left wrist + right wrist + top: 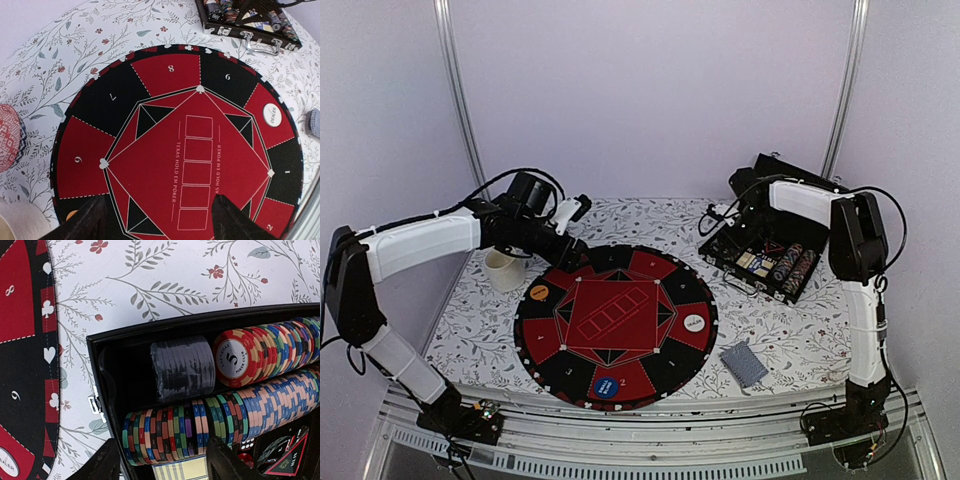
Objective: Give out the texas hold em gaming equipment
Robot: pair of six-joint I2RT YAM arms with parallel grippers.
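Note:
A round red and black poker mat [615,325] lies mid-table with an orange disc [539,293], a white dealer disc [693,322] and a blue disc [606,386] on it. A grey-blue folded cloth [744,363] lies right of the mat. An open black case [770,262] holds rows of striped poker chips [200,432]. My left gripper [157,220] is open and empty above the mat's far left edge [150,75]. My right gripper [162,462] is open and empty just above the case's chip rows, its fingers [225,460] straddling the lower row.
A white cup [505,270] stands left of the mat under my left arm. A pink patterned bowl [7,135] sits at the far left. The case also holds a black chip stack [182,367], a "5" chip row [270,352] and red dice [245,457].

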